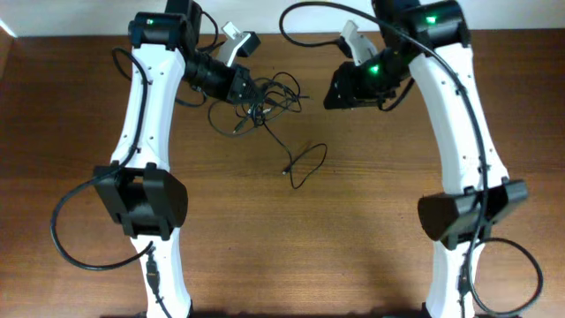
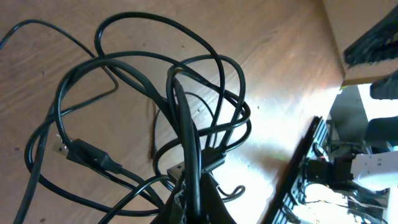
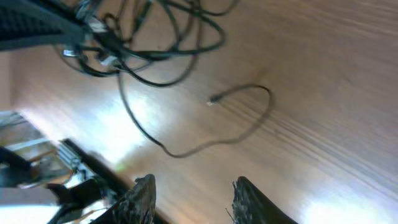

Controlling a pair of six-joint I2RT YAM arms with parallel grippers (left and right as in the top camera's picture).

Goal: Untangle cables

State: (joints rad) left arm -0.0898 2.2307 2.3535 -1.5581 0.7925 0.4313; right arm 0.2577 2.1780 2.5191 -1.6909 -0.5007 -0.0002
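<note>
The cables [image 1: 269, 95] hang as a black tangle from my left gripper, above the back middle of the wooden table. One thin strand trails forward into a loop [image 1: 307, 163] with a silvery tip. My left gripper [image 1: 250, 88] sits at the tangle's left edge. In the left wrist view it [image 2: 198, 196] is shut on one cord of the bunch [image 2: 155, 93], and a plug [image 2: 84, 152] lies to its left. My right gripper [image 1: 334, 95] hovers to the right of the tangle, apart from it. Its fingers [image 3: 142, 193] stand open with nothing between them, and the trailing loop [image 3: 249, 124] lies ahead of them.
The table's far edge [image 1: 291, 37] runs close behind the tangle. Both white arms flank the work area, and thick black robot cables [image 1: 75, 238] loop beside their bases. In the left wrist view the table edge [image 2: 333, 68] is near, with equipment beyond it.
</note>
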